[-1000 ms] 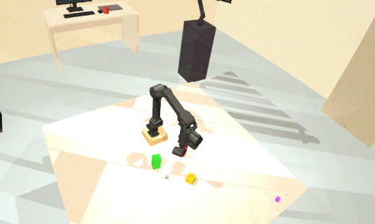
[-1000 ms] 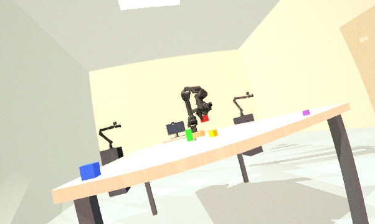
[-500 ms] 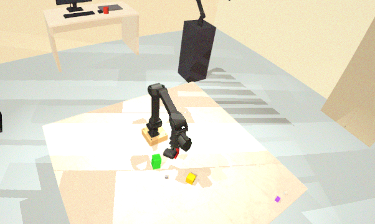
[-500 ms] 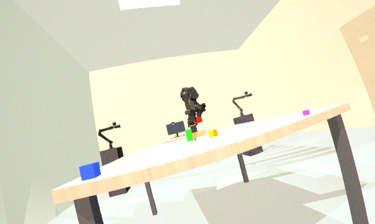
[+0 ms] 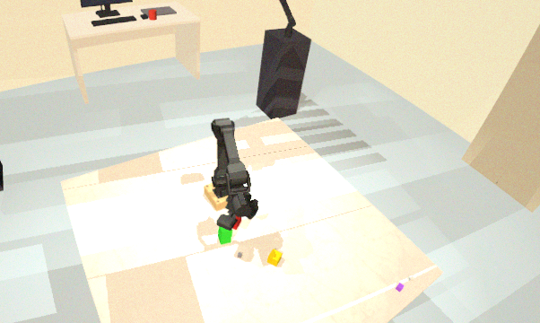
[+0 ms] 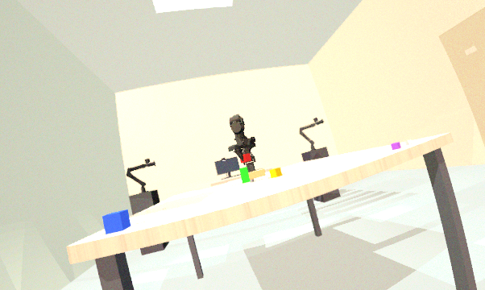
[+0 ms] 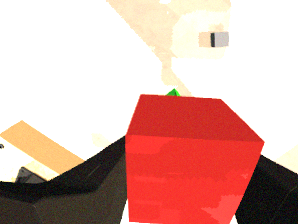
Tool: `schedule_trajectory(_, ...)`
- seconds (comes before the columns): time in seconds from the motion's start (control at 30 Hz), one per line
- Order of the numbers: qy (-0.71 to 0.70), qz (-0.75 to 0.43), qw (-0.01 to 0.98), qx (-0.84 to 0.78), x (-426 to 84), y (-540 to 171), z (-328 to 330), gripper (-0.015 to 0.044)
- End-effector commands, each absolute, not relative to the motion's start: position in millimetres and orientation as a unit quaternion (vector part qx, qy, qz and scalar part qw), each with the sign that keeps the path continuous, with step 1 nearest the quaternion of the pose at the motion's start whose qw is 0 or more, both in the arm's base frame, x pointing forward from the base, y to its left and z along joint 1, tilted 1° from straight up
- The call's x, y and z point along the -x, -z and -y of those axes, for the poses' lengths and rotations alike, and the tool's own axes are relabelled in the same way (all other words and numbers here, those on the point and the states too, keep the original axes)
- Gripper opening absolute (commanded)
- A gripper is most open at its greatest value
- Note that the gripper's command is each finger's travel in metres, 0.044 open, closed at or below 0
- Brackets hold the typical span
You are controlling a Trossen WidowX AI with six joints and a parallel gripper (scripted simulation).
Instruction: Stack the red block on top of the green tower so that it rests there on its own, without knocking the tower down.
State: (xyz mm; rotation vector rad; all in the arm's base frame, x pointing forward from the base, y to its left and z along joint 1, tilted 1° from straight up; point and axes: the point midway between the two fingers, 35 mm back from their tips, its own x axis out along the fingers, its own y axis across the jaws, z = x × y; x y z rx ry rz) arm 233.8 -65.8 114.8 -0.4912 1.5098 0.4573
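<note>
- Gripper [image 5: 237,220] [image 6: 246,156] [image 7: 177,139]: jaws partway open, clamped on red block [image 5: 237,222] [image 6: 246,158] [image 7: 192,175].
- Red block off the table, between fingers.
- Below jaws: green tower [image 5: 225,235] [image 6: 245,175] [image 7: 173,93], upright, apart from block in exterior view.
- Farther out: yellow block [image 5: 274,257] [image 6: 275,172], on table [image 5: 153,233] [image 6: 226,205].

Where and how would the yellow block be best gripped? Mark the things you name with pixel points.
Probably across two opposite upright side faces of the yellow block [image 5: 274,257] [image 6: 275,172], coming from straight above. It is a compact block resting low on the table [image 5: 144,233] [image 6: 210,219], with its top uncovered and nothing pressed against its sides. The gripper [image 5: 238,222] [image 6: 246,158] would first need to release the red block [image 5: 237,222] [image 6: 246,158] [image 7: 192,175].
</note>
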Motion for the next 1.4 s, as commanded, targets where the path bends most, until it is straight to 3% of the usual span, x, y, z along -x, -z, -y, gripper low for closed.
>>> schedule_trajectory(0.0,-0.204,-0.673,0.677,0.219,-223,-115,79,0.0)
schedule_trajectory(1.37,-0.204,-0.673,0.676,0.219,-214,-86,91,0.0)
